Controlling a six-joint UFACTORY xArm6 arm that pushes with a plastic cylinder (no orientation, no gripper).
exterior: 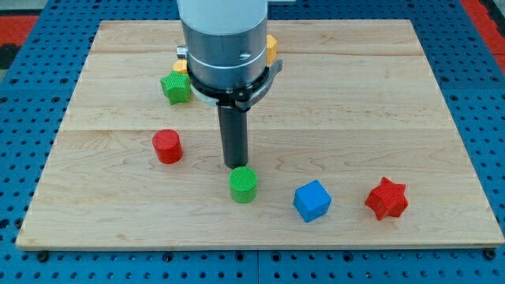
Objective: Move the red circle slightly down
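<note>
Blue cube (312, 200): nearest the view's bottom, on wooden table (379, 95).
Red circle (167, 147): left of my tip (235, 164), apart.
Tool: none fitted; plain rod, nothing grasped.

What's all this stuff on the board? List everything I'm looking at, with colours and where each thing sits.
red circle: one, red, left of centre
green circle: one, green, bottom centre, just below my tip
green star: one, green, upper left
blue cube: one, blue, bottom, right of the green circle
red star: one, red, bottom right
yellow blocks: yellow, top centre, mostly hidden behind the arm; count and shape unclear
wooden board: one, pale wood
my tip: one, dark rod, apart from the red circle, to its right
</note>
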